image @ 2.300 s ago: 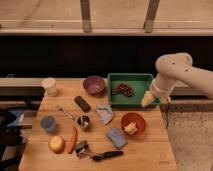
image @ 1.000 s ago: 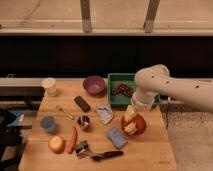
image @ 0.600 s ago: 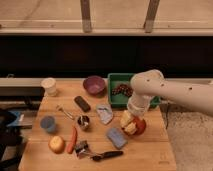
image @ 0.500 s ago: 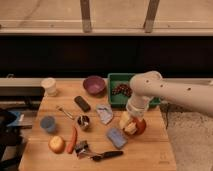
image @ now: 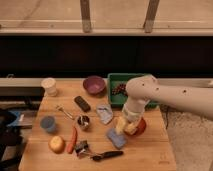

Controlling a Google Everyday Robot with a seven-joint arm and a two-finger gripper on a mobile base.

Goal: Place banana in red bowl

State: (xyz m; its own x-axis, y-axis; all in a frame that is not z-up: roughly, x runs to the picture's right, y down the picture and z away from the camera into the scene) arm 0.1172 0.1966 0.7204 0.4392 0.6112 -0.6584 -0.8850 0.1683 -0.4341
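Status: the claw is low over the red bowl, with the banana already in the bowl.

The arm reaches in from the right across the green tray (image: 113, 78), and the claw (image: 128, 124) sits low over the red bowl (image: 142, 127), at the bowl's left side. The bowl stands on the worktop (image: 150, 150) just in front of the tray, with a blue sponge (image: 115, 138) touching or nearly touching its left edge.

The banana (image: 121, 124) shows as a pale yellow stub right at the claw, at the bowl's left rim. It rests in the bowl. The wrist hides the claw's end, so we cannot tell whether it grips the banana or has let go.

Done, as we judge it: the banana is off the worktop and already in the red bowl, well away from the purple bowl (image: 93, 84), the carrot (image: 73, 139) and the round yellow-orange fruit (image: 56, 144) at the left.

Left, as we judge it: confirm the piece lies fully inside the rim, release it if it is held, and lift the claw clear without dragging the bowl.

Risk: the stub sits towards the rim, not the centre, so it could tip out onto the sponge side.
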